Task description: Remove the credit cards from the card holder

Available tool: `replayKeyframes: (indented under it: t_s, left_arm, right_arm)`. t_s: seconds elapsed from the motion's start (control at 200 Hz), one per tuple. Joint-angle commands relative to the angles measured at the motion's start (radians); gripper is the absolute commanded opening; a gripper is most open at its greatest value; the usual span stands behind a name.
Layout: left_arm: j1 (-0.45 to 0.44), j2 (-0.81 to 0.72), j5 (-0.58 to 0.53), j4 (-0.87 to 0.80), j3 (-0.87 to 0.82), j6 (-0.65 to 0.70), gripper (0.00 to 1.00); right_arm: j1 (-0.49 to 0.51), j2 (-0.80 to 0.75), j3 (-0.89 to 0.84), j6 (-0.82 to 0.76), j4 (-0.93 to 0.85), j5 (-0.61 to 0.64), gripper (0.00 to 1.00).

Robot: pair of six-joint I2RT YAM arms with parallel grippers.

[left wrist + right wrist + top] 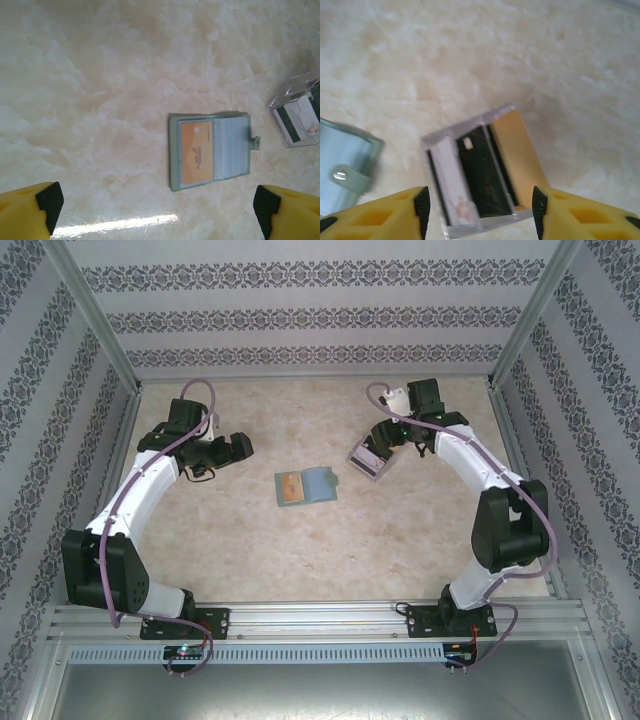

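Card holder: a small, soft sage-green bifold wallet [305, 486] is lying open and flat near the middle of the pale marbled table [250, 560], with its closure tab pointing toward the right edge.
Card inside: a thin tan-orange card [196, 152] is sitting in the leaf nearer the left edge. The other leaf is looking empty.
Taken out: a pile of flat lilac-grey, black-marked and tan cards [480, 175], with something clear over them, is lying just right of the wallet, toward the far edge.
Right gripper [480, 207]: its fingers are standing apart, held well above the pile. They are not touching it.
Left gripper [157, 210]: its fingers are spread wide, gripping nothing, and it is hovering left of the wallet.
Step in hand: by my reading, the right gripper is letting go over the pile, and the orange card is next.
Doing it well: lifting straight up avoids dragging the pile. Then one gripper should be pinning the soft wallet while the other is pinching the card's exposed edge and sliding it out along the slot, low and flat.
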Motion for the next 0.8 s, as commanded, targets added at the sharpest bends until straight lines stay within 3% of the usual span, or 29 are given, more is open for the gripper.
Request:
replayKeyframes:
  t_s: [0.0,0.175,0.4,0.52,0.799]
  left_arm:
    - [0.011,-0.009,-0.042,0.033,-0.023,-0.036,0.99]
    - [0.016,-0.01,-0.086,0.033,-0.033,-0.046,1.0]
    - [0.022,-0.037,-0.077,0.063,-0.074,-0.054,0.99]
    - [0.024,-0.047,-0.072,0.068,-0.086,-0.053,0.99]
    - [0.025,-0.036,-0.048,0.09,-0.097,-0.063,0.99]
  right_arm:
    - [0.131,-0.054,-0.035,0.237,-0.007,0.097,0.59]
    - [0.33,-0.012,-0.021,0.42,0.012,0.184,0.61]
    - [0.447,0.136,0.049,0.586,0.021,0.186,0.62]
    - [0.484,0.224,0.113,0.628,0.018,0.157,0.67]
    - [0.47,0.373,0.193,0.738,0.04,0.091,0.67]
